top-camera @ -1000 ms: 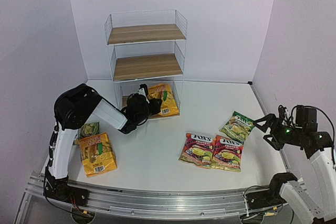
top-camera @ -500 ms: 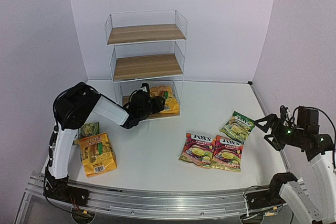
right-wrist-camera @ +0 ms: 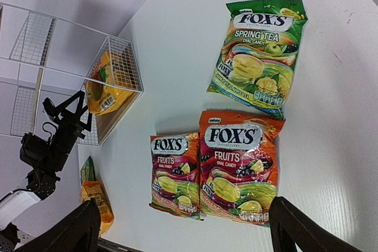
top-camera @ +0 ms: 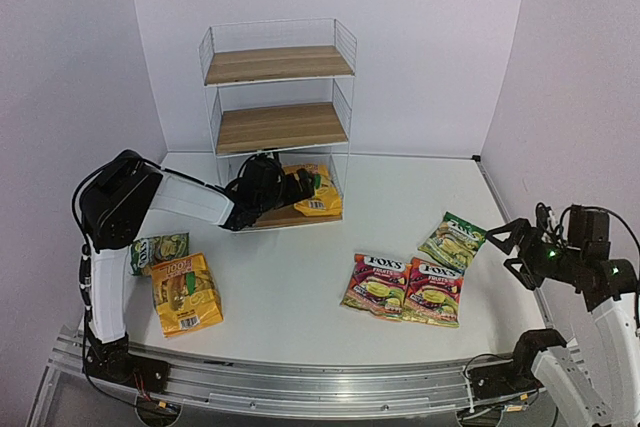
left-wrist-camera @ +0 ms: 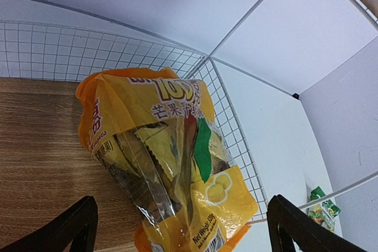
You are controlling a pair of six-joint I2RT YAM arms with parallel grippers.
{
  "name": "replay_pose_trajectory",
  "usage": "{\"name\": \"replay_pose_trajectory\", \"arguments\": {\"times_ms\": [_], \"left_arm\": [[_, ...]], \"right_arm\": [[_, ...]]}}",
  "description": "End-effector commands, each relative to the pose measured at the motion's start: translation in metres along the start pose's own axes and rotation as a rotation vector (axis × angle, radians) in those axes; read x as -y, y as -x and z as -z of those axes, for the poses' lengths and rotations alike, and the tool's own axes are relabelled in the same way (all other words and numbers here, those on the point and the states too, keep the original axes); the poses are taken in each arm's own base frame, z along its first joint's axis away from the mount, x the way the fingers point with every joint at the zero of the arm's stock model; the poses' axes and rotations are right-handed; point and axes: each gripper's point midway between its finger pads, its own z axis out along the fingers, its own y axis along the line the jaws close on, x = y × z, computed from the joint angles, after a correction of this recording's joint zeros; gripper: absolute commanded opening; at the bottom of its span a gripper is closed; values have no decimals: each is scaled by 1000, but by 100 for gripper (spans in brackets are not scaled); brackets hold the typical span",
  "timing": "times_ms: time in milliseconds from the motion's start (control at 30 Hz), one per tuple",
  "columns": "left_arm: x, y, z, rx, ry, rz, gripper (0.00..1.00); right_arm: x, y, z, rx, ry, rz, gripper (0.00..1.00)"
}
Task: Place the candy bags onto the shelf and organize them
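Left gripper (left-wrist-camera: 181, 205) sat wide open inside the shelf (top-camera: 280, 65), holding nothing, with a yellow-orange candy bag (left-wrist-camera: 165, 163) lying on the bottom board (left-wrist-camera: 41, 146) between its fingers, by the right wire wall. Right gripper (top-camera: 505, 247) hung open too, near the green Spring Tea bag (top-camera: 452, 240) and two red FOX'S Fruits bags (top-camera: 378, 285) on the table (top-camera: 290, 287)
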Motion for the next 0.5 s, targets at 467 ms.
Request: {"name": "replay_pose_trajectory", "arguments": {"times_ms": [467], "left_arm": [[-6, 1, 30, -7, 91, 79, 63]], "right_arm": [[4, 2, -1, 4, -28, 0, 95]]}}
